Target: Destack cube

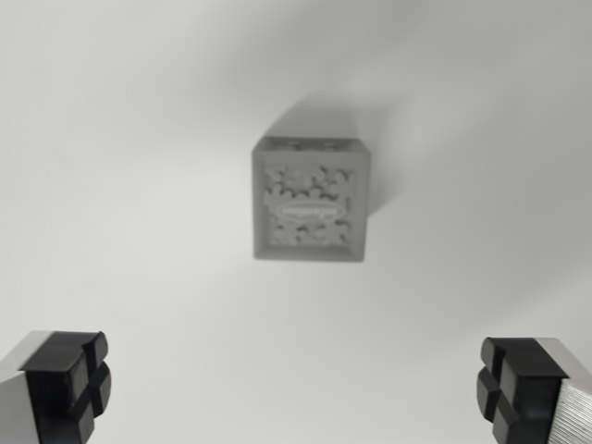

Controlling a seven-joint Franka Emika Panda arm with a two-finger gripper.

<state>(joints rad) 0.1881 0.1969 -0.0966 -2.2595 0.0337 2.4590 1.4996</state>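
Note:
A grey cube [311, 202] with a patterned top face and a small label sits on a white surface, a little above the middle of the wrist view. Whether another cube lies under it cannot be told from this straight-down angle. My gripper [291, 393] hovers above the surface, open wide, with one black fingertip [69, 384] at the bottom left corner and the other at the bottom right. Nothing is between the fingers. The cube lies ahead of the fingertips, apart from both.
The white surface [120, 185] fills the whole view. The cube casts a soft shadow [379, 139] toward the upper right.

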